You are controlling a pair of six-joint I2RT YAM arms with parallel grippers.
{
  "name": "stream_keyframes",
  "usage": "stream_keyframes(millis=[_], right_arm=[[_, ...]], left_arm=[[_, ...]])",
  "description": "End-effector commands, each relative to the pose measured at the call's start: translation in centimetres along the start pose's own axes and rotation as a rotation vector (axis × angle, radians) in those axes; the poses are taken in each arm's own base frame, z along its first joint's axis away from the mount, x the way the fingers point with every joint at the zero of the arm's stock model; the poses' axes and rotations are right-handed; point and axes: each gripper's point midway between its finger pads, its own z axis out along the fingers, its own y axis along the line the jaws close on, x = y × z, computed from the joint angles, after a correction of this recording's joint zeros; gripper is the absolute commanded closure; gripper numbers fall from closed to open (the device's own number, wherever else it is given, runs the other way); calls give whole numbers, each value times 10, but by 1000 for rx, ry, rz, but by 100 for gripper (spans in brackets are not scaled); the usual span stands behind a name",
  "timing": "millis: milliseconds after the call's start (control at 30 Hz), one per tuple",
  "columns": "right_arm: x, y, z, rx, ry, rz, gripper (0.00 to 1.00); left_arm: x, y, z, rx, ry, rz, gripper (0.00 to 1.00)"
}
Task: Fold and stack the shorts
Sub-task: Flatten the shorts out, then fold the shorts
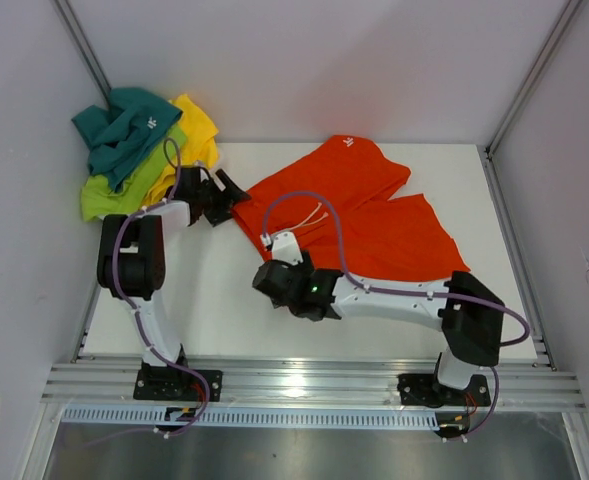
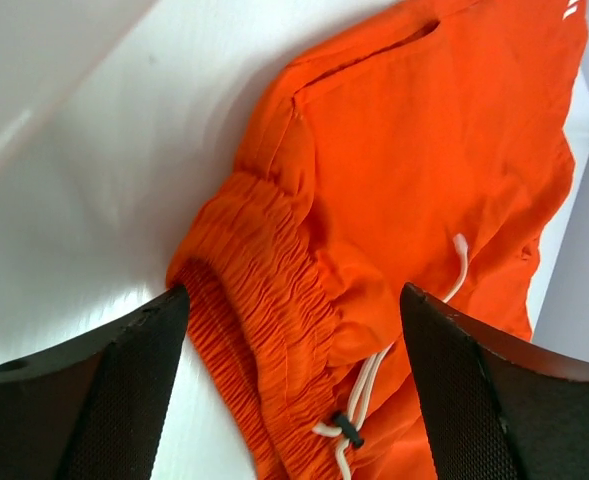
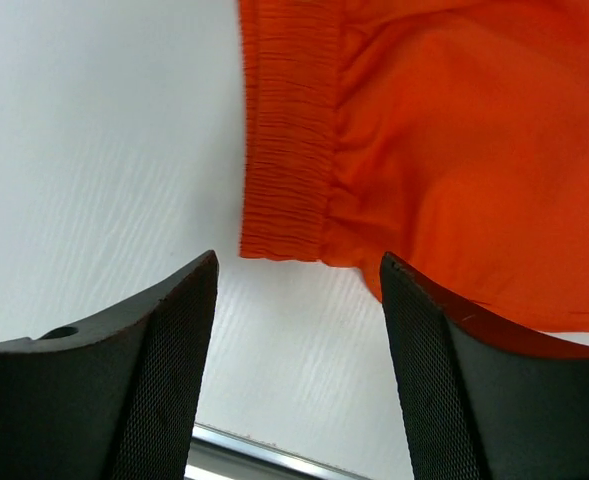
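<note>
The orange shorts (image 1: 374, 200) lie spread over the middle and right of the white table (image 1: 224, 310), folded in part. My left gripper (image 1: 226, 196) is at their left end and stands open. In the left wrist view its fingers straddle the gathered waistband (image 2: 274, 290) and the white drawstring (image 2: 369, 385) without closing on them. My right gripper (image 1: 274, 268) hovers open just in front of the shorts' near waistband corner (image 3: 284, 200), with that corner showing between its fingertips. Teal shorts (image 1: 124, 125), lime green shorts (image 1: 124, 190) and yellow shorts (image 1: 199, 125) are heaped at the back left corner.
White walls close in the table on the left, back and right. A slanted metal post (image 1: 529, 80) runs up the back right. An aluminium rail (image 1: 314, 380) carrying both arm bases borders the near edge, and it shows below the right gripper (image 3: 264, 455).
</note>
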Motion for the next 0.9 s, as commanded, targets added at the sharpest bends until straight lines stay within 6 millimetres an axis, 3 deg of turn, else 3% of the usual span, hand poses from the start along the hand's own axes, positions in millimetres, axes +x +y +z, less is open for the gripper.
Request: stream_keyframes(millis=[0, 33, 67, 233, 367, 433, 567, 667, 867], right_arm=[[-14, -12, -3, -76, -13, 78, 33], [-16, -15, -2, -90, -8, 96, 33], [-19, -29, 1, -80, -11, 123, 34], [-17, -61, 15, -81, 28, 199, 35], [-14, -99, 26, -70, 40, 298, 36], [-15, -106, 26, -76, 39, 318, 36], [-16, -120, 23, -65, 33, 331, 36], [-17, -126, 20, -58, 27, 336, 36], [-15, -135, 19, -53, 23, 351, 36]], left_arm=[[-36, -16, -33, 3, -130, 68, 12], [-38, -20, -37, 7, -134, 73, 11], [-36, -22, -39, 19, -127, 80, 1], [-32, -30, -56, 14, -130, 105, 1], [-21, -40, -63, 21, -127, 137, 1], [-20, -41, -62, 26, -127, 139, 1], [-2, -35, -39, 79, -29, 74, 1], [5, -43, -29, 156, 1, 31, 1], [10, -55, -34, 215, 23, 7, 1]])
